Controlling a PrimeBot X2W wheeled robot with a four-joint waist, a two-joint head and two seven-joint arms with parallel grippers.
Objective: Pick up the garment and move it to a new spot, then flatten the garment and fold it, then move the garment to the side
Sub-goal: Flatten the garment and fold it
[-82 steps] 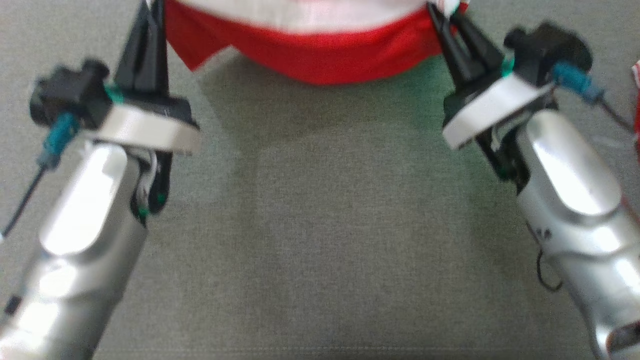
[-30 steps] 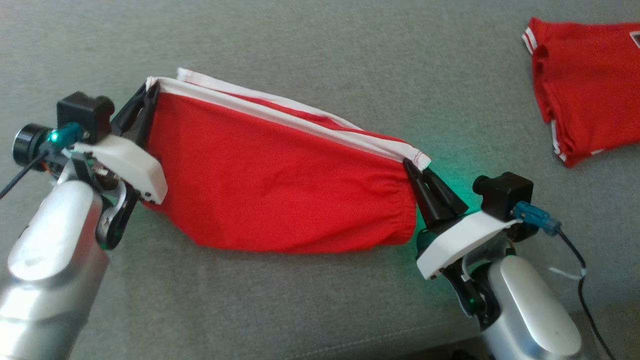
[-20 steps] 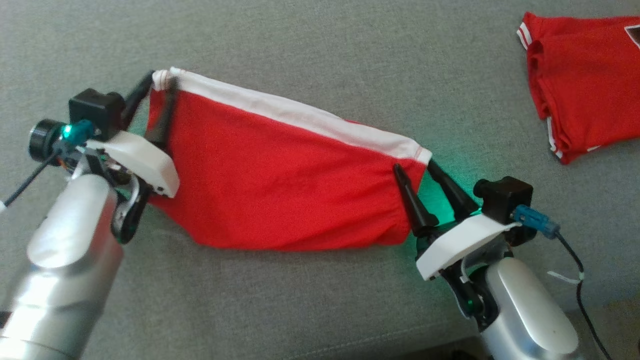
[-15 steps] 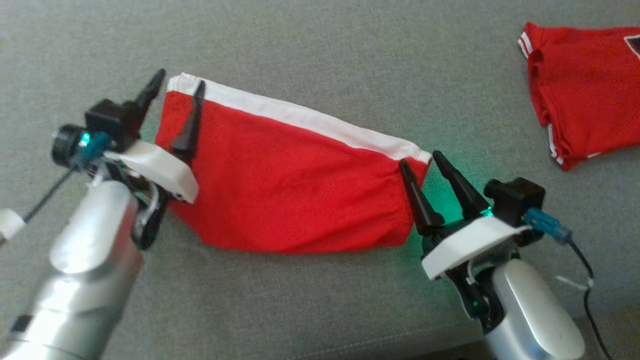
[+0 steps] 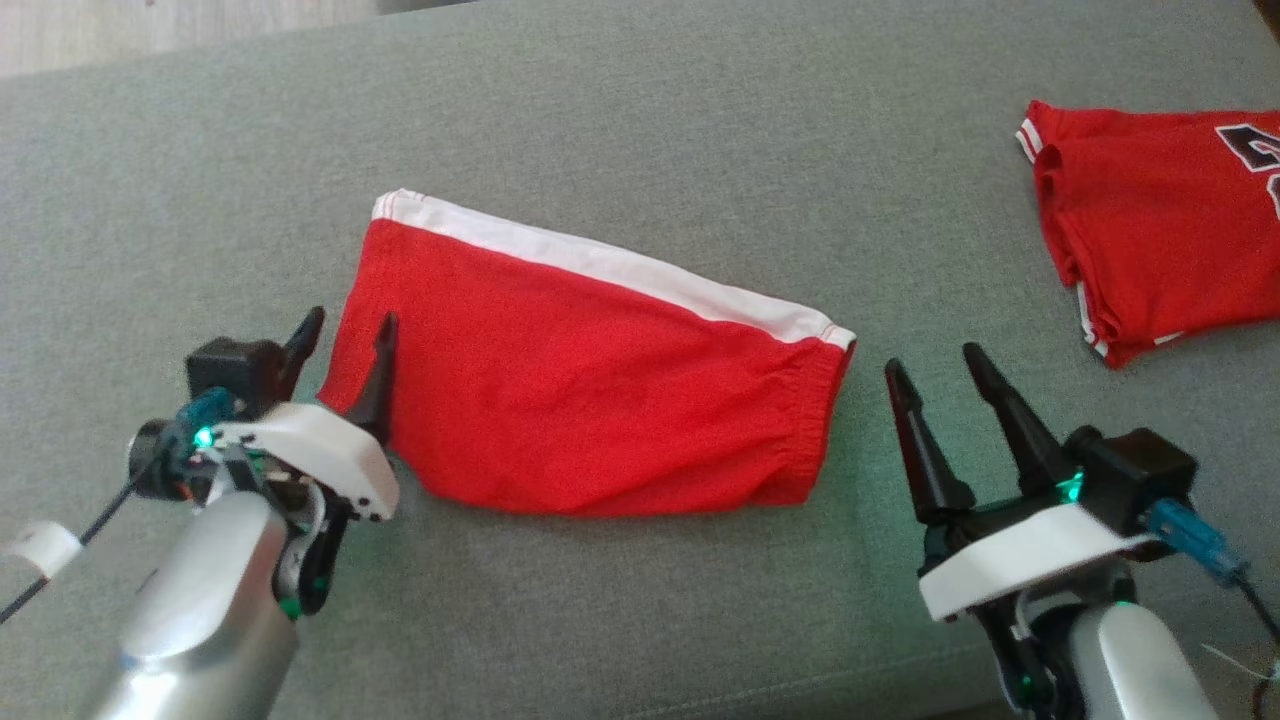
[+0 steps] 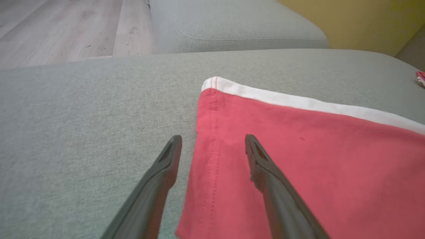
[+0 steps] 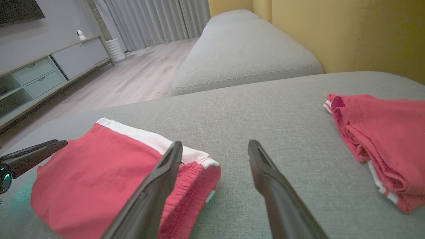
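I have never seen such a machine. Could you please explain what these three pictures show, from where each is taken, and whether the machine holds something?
It is a robot with two arms. The picture from above comes from a camera on its head, looking down: the left arm and the right arm rise from the bottom. The other two come from cameras on the wrists, looking along each arm's two dark fingers. On the grey cushion lie folded red shorts with a white band, and further right another red garment. Nothing is held: both pairs of jaws stand open.
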